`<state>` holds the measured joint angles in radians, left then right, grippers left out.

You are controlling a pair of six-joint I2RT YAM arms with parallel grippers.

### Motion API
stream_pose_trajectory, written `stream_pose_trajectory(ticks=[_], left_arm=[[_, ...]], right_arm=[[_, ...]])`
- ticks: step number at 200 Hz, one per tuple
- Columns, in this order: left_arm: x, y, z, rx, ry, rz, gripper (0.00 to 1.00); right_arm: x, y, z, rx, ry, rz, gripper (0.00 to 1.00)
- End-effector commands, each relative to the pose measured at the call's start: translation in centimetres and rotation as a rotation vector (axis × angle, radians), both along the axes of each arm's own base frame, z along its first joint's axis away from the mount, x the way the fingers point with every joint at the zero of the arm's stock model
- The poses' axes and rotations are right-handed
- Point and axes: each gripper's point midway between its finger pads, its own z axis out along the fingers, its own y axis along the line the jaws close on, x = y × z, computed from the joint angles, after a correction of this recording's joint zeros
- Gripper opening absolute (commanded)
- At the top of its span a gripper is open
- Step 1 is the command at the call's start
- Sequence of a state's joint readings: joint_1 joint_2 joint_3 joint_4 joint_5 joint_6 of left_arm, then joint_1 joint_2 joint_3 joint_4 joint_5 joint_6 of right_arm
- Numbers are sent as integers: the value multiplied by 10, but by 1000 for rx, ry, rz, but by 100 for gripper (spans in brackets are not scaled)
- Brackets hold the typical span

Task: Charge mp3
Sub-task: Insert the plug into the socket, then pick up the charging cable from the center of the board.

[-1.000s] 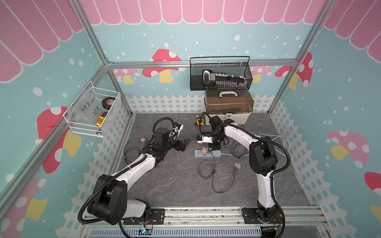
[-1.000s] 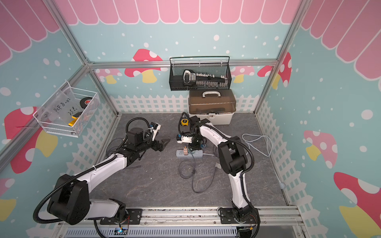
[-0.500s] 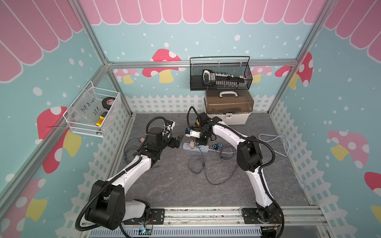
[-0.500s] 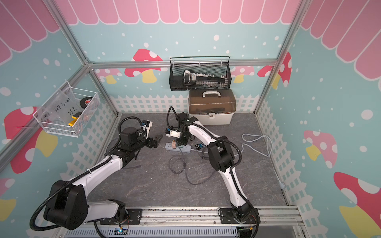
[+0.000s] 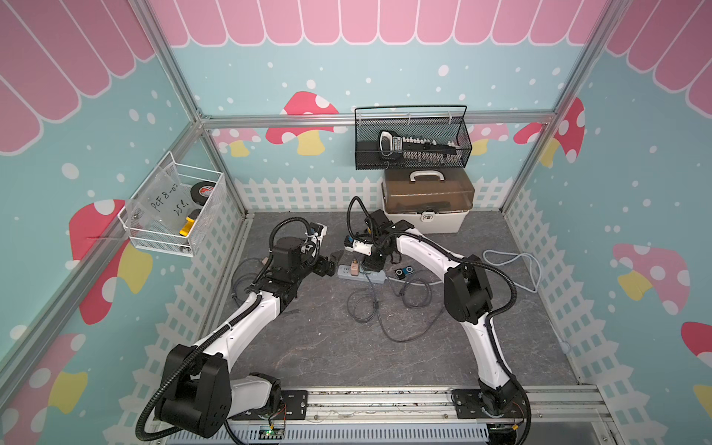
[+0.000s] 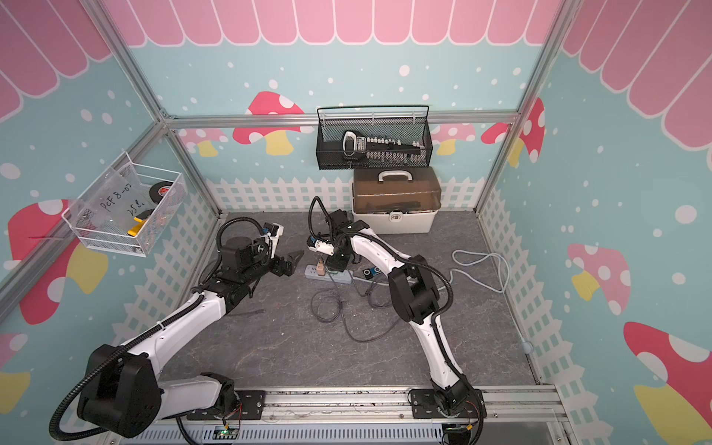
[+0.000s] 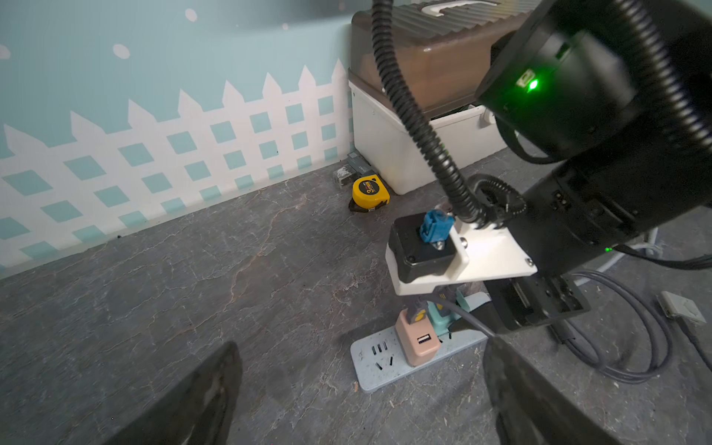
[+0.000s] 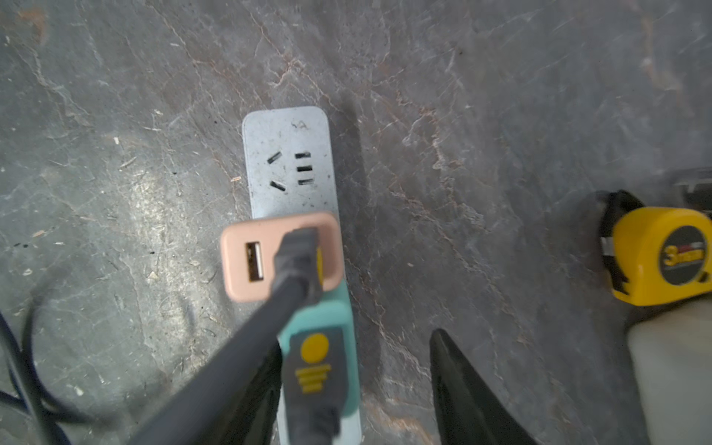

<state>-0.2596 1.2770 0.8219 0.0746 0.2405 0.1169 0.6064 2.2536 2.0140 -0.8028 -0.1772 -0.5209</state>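
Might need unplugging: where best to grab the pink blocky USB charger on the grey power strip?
Likely from above, fingers on the two clear short ends of the pink blocky USB charger standing in the grey power strip. The teal plug crowds one broad side; the dark grey cable plug rises from its top.

White shells (image 5: 424,250) join black motor joints (image 5: 468,294); ribbed black hose (image 7: 416,127) loops behind the jaws; a green light (image 7: 533,84) glows.
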Motion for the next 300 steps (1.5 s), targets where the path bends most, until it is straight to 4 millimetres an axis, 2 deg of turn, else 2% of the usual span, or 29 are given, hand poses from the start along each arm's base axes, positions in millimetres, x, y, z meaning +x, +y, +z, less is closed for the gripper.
stream_pose_trajectory(ticks=[1,43,68,77,79,84,99,120,129,138,141,152,173,187,222,255,300], left_arm=[[-3,-12,23,12,-46,-55,94],[-5,-37,38,48,-70,-132,94],[-4,-53,42,69,-80,-181,94],[-4,-57,44,69,-83,-191,94],[-3,-58,45,69,-85,-194,94],[-3,-60,46,70,-88,-203,94],[-3,-68,51,59,-97,-232,94],[-1,-79,57,63,-119,-264,94],[2,-82,58,65,-119,-272,94],[6,-85,57,67,-120,-281,94],[2,-95,57,68,-121,-307,94],[5,-102,55,72,-117,-318,94],[14,-112,49,74,-96,-316,94],[18,-120,46,73,-86,-326,94],[34,-130,39,89,-71,-327,93],[42,-136,36,93,-62,-333,94],[48,-138,31,94,-51,-333,94]], right_arm=[[4,-15,41,5,-92,1,62],[-5,-51,80,36,-146,-11,65],[-10,-77,84,-10,-170,-10,66],[-9,-91,77,-22,-153,-33,66],[-11,-95,86,-11,-168,-40,66],[-10,-105,89,-4,-167,-62,65],[-5,-148,87,3,-158,-175,61],[-8,-206,77,-11,-125,-310,61],[-11,-227,65,-42,-105,-347,59],[-14,-245,50,-74,-76,-374,58],[-15,-250,45,-86,-65,-384,58],[-18,-266,27,-96,-17,-416,54],[-12,-294,6,-32,41,-540,47],[-15,-301,-11,-40,87,-557,45],[-35,-301,-51,-75,203,-530,44],[-47,-305,-62,-79,248,-527,37],[-63,-314,-70,-71,304,-527,35]])
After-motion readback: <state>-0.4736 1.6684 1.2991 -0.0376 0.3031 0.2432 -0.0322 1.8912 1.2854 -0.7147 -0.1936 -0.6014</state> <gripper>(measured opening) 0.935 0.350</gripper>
